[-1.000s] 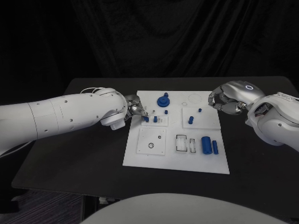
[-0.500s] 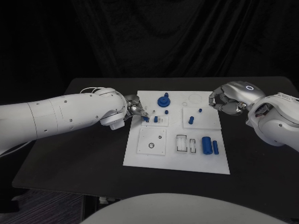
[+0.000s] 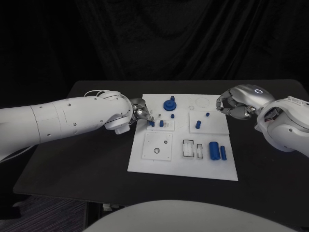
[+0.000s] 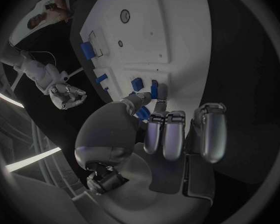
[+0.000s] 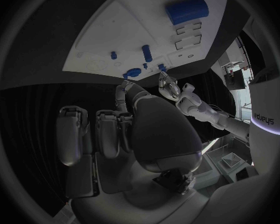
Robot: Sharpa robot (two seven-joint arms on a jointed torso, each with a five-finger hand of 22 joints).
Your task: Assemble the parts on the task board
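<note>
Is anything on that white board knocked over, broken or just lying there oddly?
Nothing stands out. The task board lies flat, its blue parts look tidy and whole, and nothing has spilled.

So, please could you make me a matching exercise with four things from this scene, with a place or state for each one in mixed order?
Things:
1. left hand
2. right hand
3. large blue cylinder
4. task board

Places or states:
a. lying on the board's near right part
b. white plate in the middle of the table
c. fingers curled in, holding nothing, at the board's right edge
d. fingertips at small blue parts near the board's left edge

Pairs: 1-d, 2-c, 3-a, 4-b
</note>
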